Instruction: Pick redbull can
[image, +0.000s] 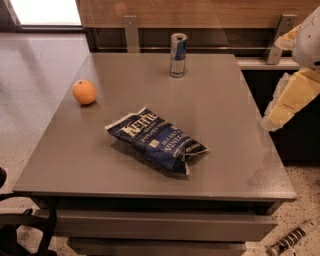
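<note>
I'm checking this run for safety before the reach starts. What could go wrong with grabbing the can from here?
1. The can is slim and tall and stands upright near the far edge of the table. An off-centre touch could tip it over.
2. The arm and gripper show, at the right edge. The tool is not yet near the can, so its alignment cannot be checked.
3. The chip bag lies mid-table, and a low reach could drag it.
</note>
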